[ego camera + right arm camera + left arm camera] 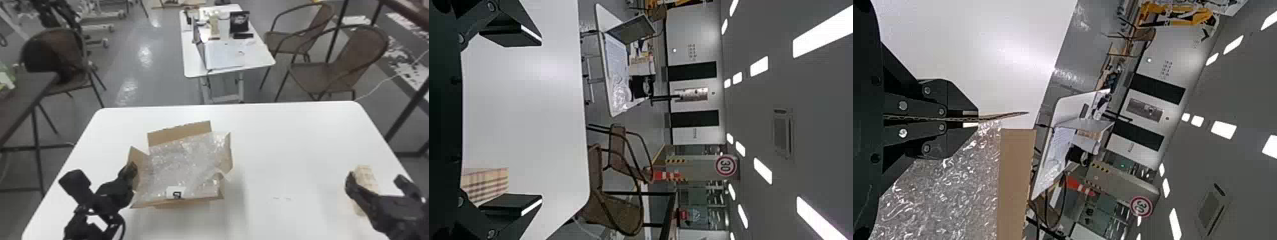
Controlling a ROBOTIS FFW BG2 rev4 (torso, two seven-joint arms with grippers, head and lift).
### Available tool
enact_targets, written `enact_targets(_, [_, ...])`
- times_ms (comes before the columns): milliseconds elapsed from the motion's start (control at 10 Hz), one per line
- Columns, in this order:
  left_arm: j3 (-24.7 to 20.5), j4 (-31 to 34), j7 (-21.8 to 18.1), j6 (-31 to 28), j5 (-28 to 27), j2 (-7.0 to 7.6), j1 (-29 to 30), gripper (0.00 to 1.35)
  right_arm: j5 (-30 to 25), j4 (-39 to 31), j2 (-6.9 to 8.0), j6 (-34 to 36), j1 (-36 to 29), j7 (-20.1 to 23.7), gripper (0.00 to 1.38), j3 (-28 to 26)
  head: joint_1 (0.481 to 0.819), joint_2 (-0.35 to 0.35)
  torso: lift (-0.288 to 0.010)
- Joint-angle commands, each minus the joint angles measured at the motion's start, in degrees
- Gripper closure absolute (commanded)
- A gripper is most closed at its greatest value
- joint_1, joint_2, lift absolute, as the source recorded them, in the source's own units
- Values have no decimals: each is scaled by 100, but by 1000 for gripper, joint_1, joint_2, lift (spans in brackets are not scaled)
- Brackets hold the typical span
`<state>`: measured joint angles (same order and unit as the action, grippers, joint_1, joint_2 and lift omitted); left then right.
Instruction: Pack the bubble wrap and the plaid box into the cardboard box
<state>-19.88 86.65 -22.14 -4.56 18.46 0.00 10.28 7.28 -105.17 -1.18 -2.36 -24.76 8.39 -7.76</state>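
Two grippers at the white table (pixel 287 143): the left gripper (pixel 130 170) by the left edge, the right gripper (pixel 375 177) over by the right edge.
Left grip: fingers together, clamped on the cardboard box's left flap (pixel 139 156), and the left wrist view has that thin brown board pinched between the tips!
Cardboard box (pixel 178 131): open, sitting left of the table's middle, well apart from the right edge, its far flap raised toward the far edge.
Bubble wrap (pixel 188 162): here it is, in the cardboard box, crinkled and shiny, spread across the opening and reaching the flap on the right.
White label (pixel 170 193): on the wrap's near side, with a black mark.
Right grip: fingers wide apart, nothing clamped; whether one touches the plaid box, I cannot tell.
Plaid box (pixel 367 178): beige check, out on the table near the right edge, outside the cardboard box, just beside the right gripper's left finger in the head view.
Beyond the far edge: a smaller white table (pixel 258 57) loaded with objects, and brown chairs (pixel 344 70) to its right.
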Motion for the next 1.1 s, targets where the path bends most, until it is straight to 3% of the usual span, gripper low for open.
enact_targets(0, [2, 18, -1, 26, 8, -15, 18, 1194, 142, 190, 123, -10, -169, 5, 179, -305, 695, 80, -18])
enact_targets(400, [186, 185, -1, 52, -115, -15, -18, 1194, 440, 507, 123, 139, -152, -4, 177, -392, 695, 22, -18])
enact_targets(1000, [177, 185, -1, 34, -124, -15, 0, 1194, 115, 1298, 123, -72, 296, -110, 174, -498, 695, -9, -18])
